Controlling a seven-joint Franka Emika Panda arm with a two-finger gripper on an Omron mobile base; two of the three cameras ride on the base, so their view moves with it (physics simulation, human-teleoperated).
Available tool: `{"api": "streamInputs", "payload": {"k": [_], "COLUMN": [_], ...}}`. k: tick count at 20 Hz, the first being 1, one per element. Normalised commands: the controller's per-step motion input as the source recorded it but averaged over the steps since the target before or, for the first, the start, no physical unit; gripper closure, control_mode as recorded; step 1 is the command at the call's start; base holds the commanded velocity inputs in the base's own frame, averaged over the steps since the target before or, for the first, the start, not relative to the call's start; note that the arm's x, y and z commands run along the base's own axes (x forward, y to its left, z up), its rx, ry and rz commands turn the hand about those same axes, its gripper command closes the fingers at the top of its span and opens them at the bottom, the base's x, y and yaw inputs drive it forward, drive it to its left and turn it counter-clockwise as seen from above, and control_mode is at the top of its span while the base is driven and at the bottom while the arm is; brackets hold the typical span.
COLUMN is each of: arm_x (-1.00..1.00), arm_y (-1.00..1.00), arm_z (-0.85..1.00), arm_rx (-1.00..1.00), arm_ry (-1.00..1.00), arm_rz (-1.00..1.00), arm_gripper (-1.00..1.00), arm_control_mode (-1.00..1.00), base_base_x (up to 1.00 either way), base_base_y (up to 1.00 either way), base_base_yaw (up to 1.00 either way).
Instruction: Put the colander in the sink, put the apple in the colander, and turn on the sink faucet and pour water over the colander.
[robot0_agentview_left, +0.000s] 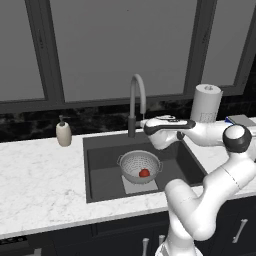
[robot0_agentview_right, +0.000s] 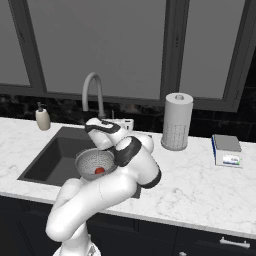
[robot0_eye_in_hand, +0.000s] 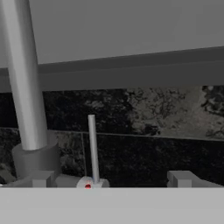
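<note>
The silvery colander stands on the floor of the dark sink, and the red apple lies inside it. Behind the basin rises the grey gooseneck sink faucet. My gripper hovers level at the faucet's base, just to its right, pointing at the back wall. It is open, and the thin upright lever of the faucet stands between its fingertips, touching neither.
A beige soap dispenser stands left of the sink. On the counter to the right are a paper towel roll and a small box. Dark backsplash and windows close off the back.
</note>
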Motion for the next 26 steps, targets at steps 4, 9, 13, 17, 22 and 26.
{"api": "streamInputs", "payload": {"k": [4, 9, 13, 17, 22, 26], "arm_x": [0.26, 0.15, 0.09, 0.03, 0.01, 0.06], "arm_y": [0.19, 0.07, 0.00, 0.00, 0.00, 0.00], "arm_z": [0.00, 0.00, 0.00, 0.00, 0.00, 0.00], "arm_rx": [0.00, 0.01, 0.00, 0.00, 0.00, 0.00], "arm_ry": [0.00, 0.00, 0.00, 0.00, 0.00, 0.00], "arm_rz": [-0.10, -0.08, -0.06, -0.01, 0.00, 0.00], "arm_gripper": [-1.00, -1.00, -1.00, -1.00, -1.00, -1.00], "arm_control_mode": [-1.00, -1.00, -1.00, -1.00, -1.00, -1.00], "base_base_x": [0.00, 0.00, 0.00, 0.00, 0.00, 0.00], "base_base_y": [0.00, 0.00, 0.00, 0.00, 0.00, 0.00], "base_base_yaw": [0.00, 0.00, 0.00, 0.00, 0.00, 0.00]}}
